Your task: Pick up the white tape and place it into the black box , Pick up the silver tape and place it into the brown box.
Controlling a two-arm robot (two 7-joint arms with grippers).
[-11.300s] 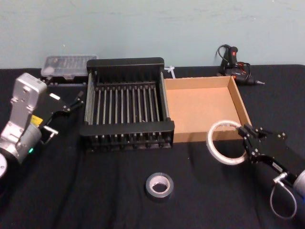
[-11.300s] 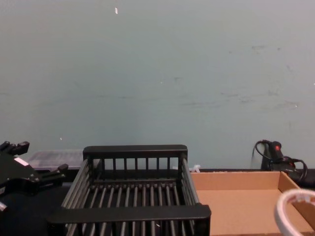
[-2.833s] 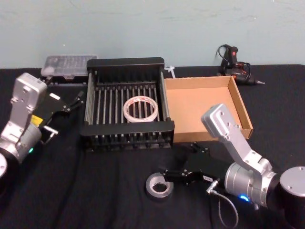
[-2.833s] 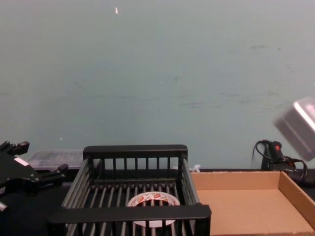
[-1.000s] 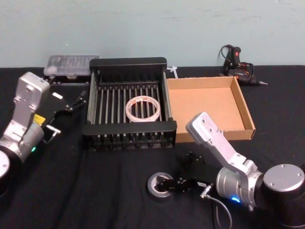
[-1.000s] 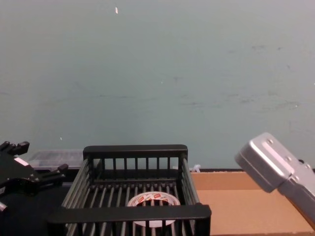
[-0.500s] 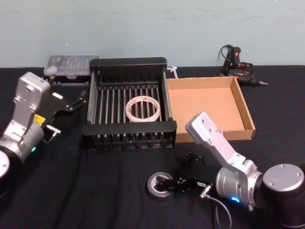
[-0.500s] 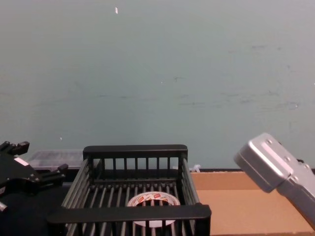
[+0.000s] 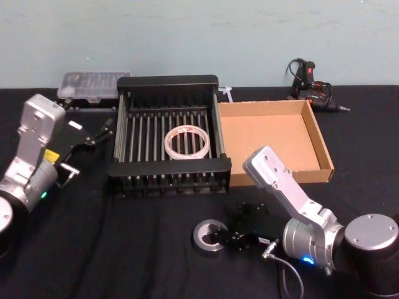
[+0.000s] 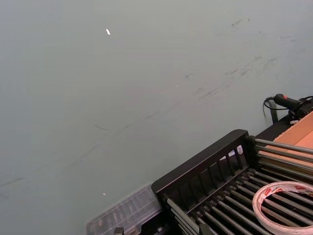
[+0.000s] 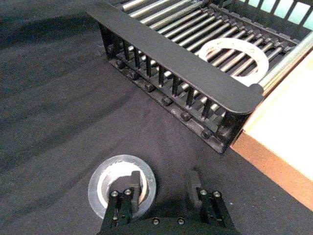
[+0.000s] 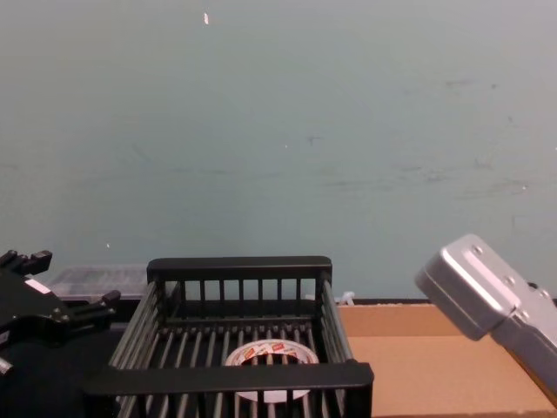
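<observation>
Presently, items as found in the head view unless noted.

White tape (image 9: 187, 141): lying flat on the slatted floor of the black box (image 9: 168, 83), centre of frame. First half of the task appears done.

Silver tape (image 9: 209, 236): flat on the desk (image 9: 124, 249), lower centre, in front of the black box and well apart from the brown box (image 9: 316, 134), which sits at right of centre beside the crate.

Right end effector (image 9: 223, 235): lower centre, at the silver tape. In the right wrist view one finger (image 11: 121, 200) stands inside the roll's core and the other outside its wall, jaws spread and not yet pinching the ring.

Left end effector (image 9: 93, 134): parked at left of frame beside the black box, fingers apart, grasping nothing.

Handling, by estimate: the silver roll looks light, stiff and hard-sided, unlikely to deform. Smooth outer wrap may slip, so a pinch across the ring wall, one finger inside the core, seems the sound hold. A firm squeeze should carry it.

Other: clear plastic case (image 9: 92, 83), upper left; glue gun (image 9: 308, 84), upper right.
</observation>
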